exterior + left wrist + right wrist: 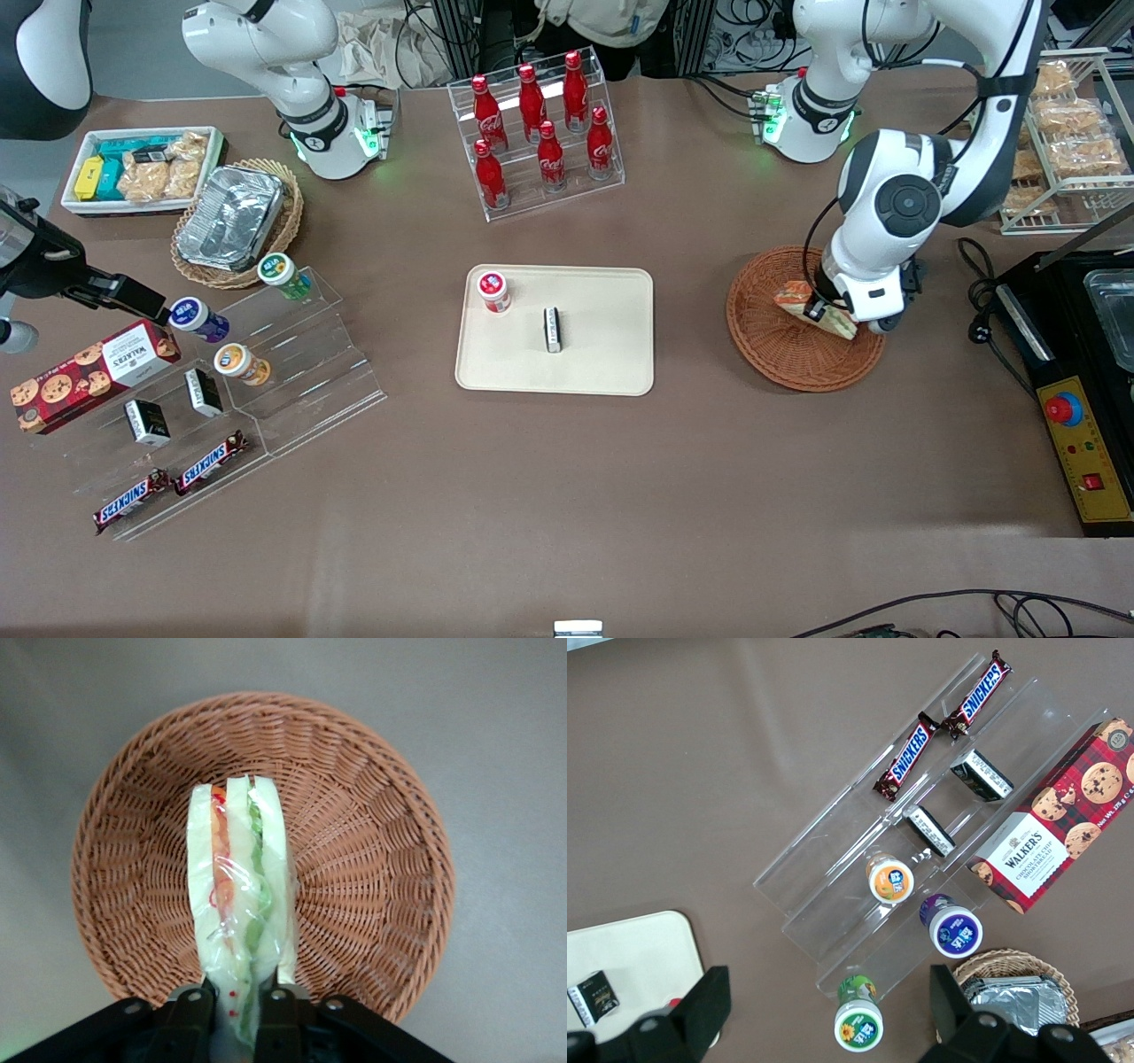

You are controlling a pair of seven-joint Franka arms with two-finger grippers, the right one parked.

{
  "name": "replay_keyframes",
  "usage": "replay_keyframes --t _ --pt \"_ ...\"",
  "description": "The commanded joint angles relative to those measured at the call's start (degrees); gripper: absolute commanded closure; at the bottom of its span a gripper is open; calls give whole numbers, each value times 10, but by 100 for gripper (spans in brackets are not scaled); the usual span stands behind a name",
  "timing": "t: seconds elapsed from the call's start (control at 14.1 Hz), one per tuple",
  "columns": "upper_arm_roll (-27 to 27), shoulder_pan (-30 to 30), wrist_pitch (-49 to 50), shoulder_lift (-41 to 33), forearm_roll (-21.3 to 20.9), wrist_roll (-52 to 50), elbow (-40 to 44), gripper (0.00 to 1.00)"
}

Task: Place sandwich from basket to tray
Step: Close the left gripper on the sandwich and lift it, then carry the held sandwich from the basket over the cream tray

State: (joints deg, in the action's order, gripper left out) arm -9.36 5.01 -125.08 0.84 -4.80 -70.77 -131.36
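The wrapped sandwich [811, 306] [239, 890] is a pale wedge with orange, red and green layers. My left gripper [828, 312] [241, 997] is shut on its narrow end, a finger on each bread face. It hangs just above the round reddish-brown wicker basket [780, 354] [372, 904], which holds nothing else. The cream tray [602, 368] lies mid-table, toward the parked arm's end from the basket. A red-capped cup [493, 291] and a small dark box [553, 329] rest on it.
A rack of red cola bottles [540, 128] stands farther from the front camera than the tray. A wire rack of bagged snacks [1067, 142] and a black control box [1085, 443] sit at the working arm's end. A clear stepped display with snacks [221, 390] lies toward the parked arm's end.
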Motion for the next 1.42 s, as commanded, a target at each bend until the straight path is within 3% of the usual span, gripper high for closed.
replay_keyframes --t 0.0,0.21,0.43,0.78,0.99,1.13,1.35 --pt "0 -9 115 2 -6 44 88 100" --pt "-1 -27 256 1 14 132 194 100" --pt "0 -28 307 -1 25 191 259 100" --pt "-27 -3 326 0 23 250 269 100" --pt "-59 8 339 3 23 238 275 100" --pt "-65 18 339 7 46 217 286 100" --pt "-80 66 326 17 45 220 286 100"
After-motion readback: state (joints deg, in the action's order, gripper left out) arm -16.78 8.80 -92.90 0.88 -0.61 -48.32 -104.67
